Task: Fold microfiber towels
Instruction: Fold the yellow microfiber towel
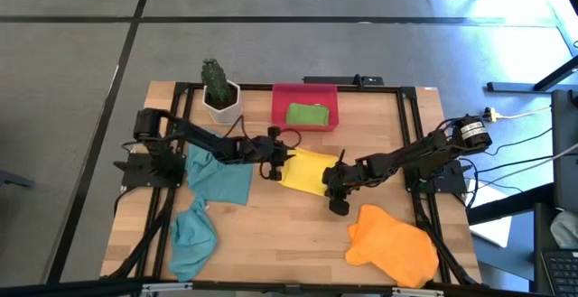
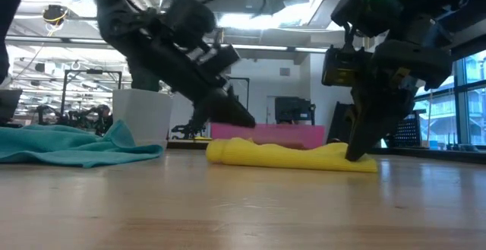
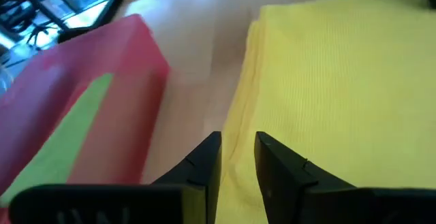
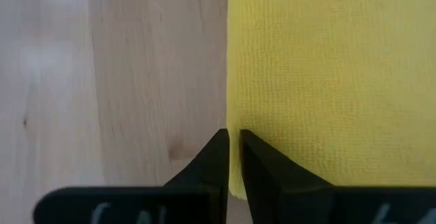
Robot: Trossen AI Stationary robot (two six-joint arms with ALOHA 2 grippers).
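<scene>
A wooden table [image 1: 271,225] holds a yellow towel [image 1: 307,171] folded at its middle. The left gripper [image 3: 237,149] is slightly open and empty above the towel's left part, near the red tray [image 1: 305,94] holding a green towel [image 1: 308,114]. The right gripper [image 4: 233,142] is nearly closed on the towel's right edge. Two teal towels [image 1: 217,178] and an orange towel [image 1: 393,243] lie apart.

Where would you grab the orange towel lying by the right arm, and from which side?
I would pinch the orange towel at its pointed corner toward the table's middle, coming straight down from above. It lies crumpled and flat on the table, so only a raised edge or corner gives the fingers something to close on. That corner is also nearest the right gripper, now at the yellow towel.
</scene>
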